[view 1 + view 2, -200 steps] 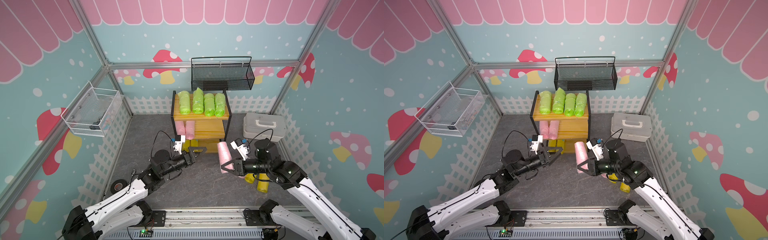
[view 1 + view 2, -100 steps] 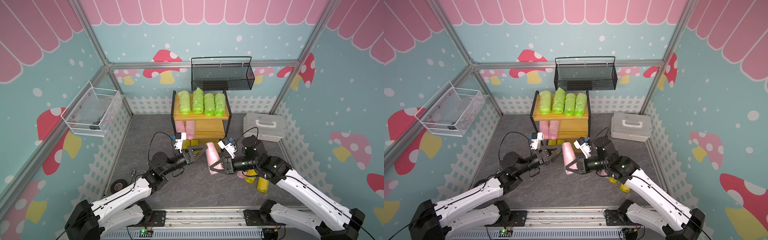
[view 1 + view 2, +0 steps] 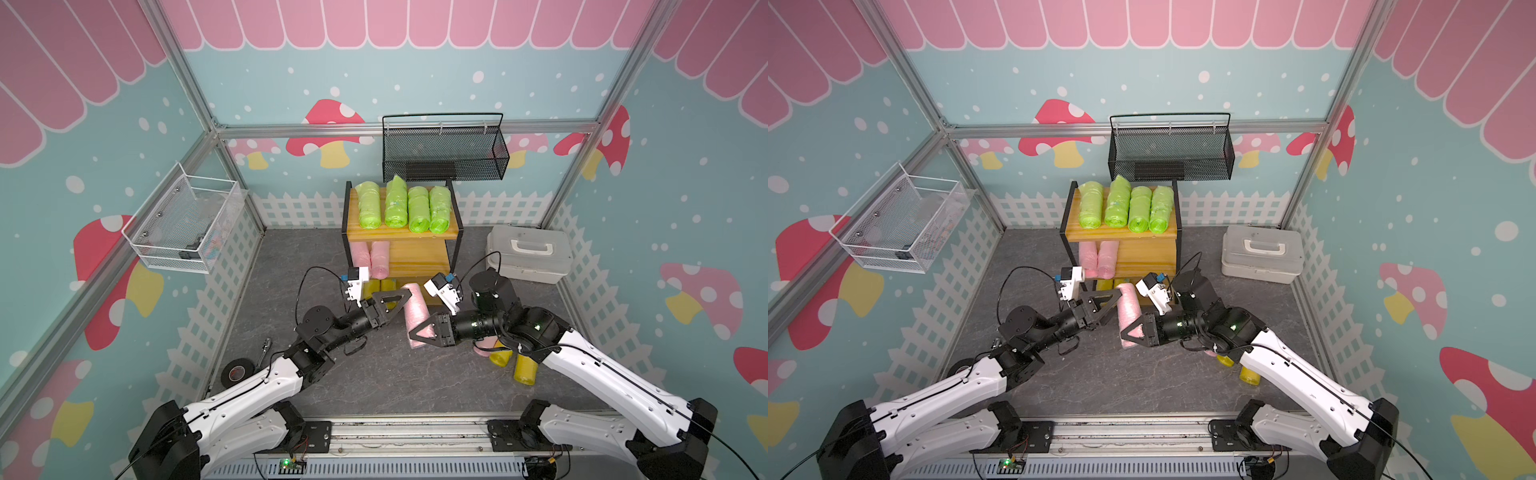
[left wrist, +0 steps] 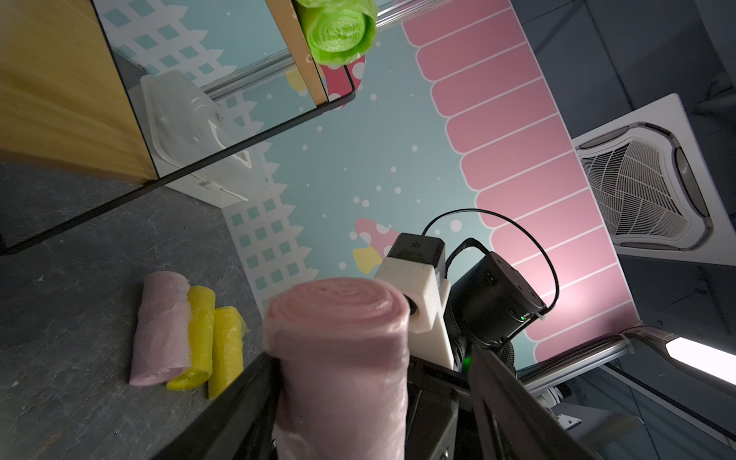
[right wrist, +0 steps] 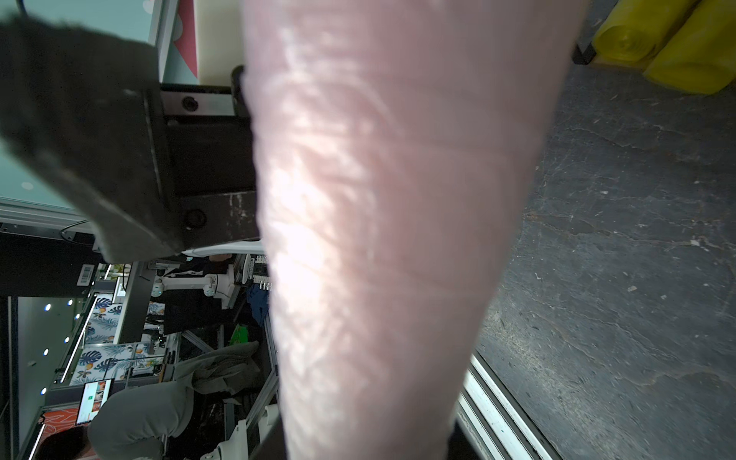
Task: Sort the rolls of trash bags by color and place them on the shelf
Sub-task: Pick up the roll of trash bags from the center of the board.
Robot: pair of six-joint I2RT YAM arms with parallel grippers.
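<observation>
A pale pink roll (image 3: 417, 316) (image 3: 1128, 316) hangs tilted over the floor in front of the shelf (image 3: 399, 237) (image 3: 1121, 237). My right gripper (image 3: 415, 333) (image 5: 366, 438) is shut on its lower part. My left gripper (image 3: 401, 301) (image 4: 372, 354) straddles the roll's upper end (image 4: 342, 358), open: one finger (image 4: 255, 382) touches it and the other stands apart. Several lime green rolls (image 3: 401, 205) lie on the top tier, two pink rolls (image 3: 370, 257) on the middle one, and yellow rolls (image 3: 380, 286) on the lowest. One pink roll (image 4: 159, 330) and two yellow rolls (image 3: 523, 370) lie on the floor under my right arm.
A white lidded box (image 3: 528, 253) sits right of the shelf. A black mesh basket (image 3: 444, 153) hangs on the back wall above it, and a white wire basket (image 3: 183, 228) on the left wall. A black tape roll (image 3: 237, 372) lies by my left arm.
My right arm has carried the pink roll leftward to my left gripper. The left gripper's fingers have narrowed around the roll's upper end.
</observation>
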